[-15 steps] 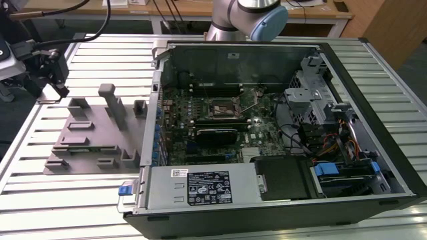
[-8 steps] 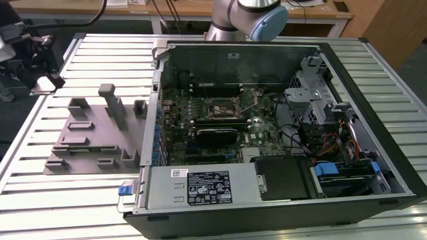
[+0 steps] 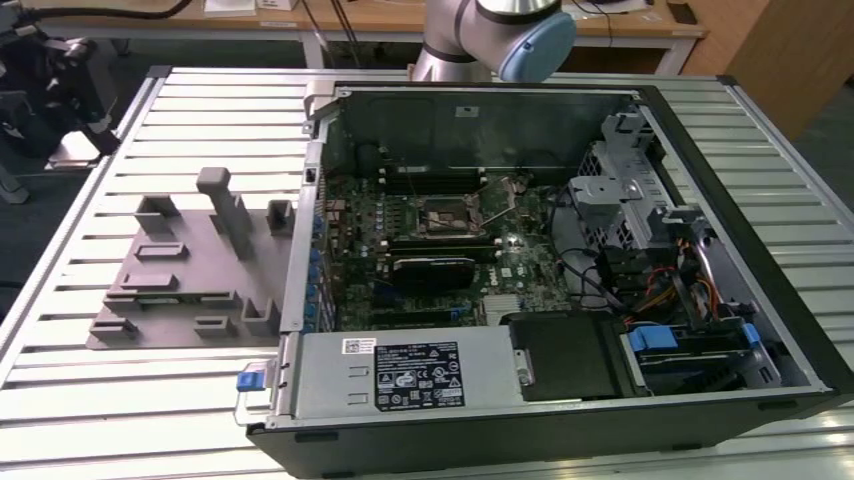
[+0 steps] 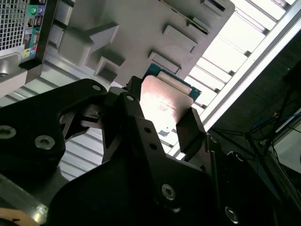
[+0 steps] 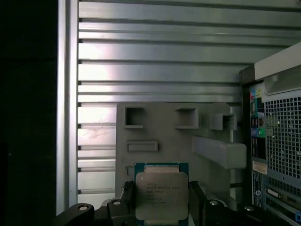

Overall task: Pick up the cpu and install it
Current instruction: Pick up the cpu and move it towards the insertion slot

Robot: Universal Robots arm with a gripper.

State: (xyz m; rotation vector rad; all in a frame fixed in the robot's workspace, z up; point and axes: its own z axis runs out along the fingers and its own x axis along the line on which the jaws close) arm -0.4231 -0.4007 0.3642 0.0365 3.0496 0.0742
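The cpu, a small flat square chip with a silver-grey metal top on a green edge, sits between my gripper's two black fingers. The gripper is shut on it, one finger on each side. In the second wrist view the cpu shows its shiny face, clamped in the gripper. It is held in the air above the grey plastic fixture. The black motherboard socket, with its metal frame, lies inside the open computer case.
The grey fixture with its raised blocks lies on the ribbed metal table, at the exterior view's left of the case. The arm's body rises behind the case. The case's rear panel stands beside the fixture.
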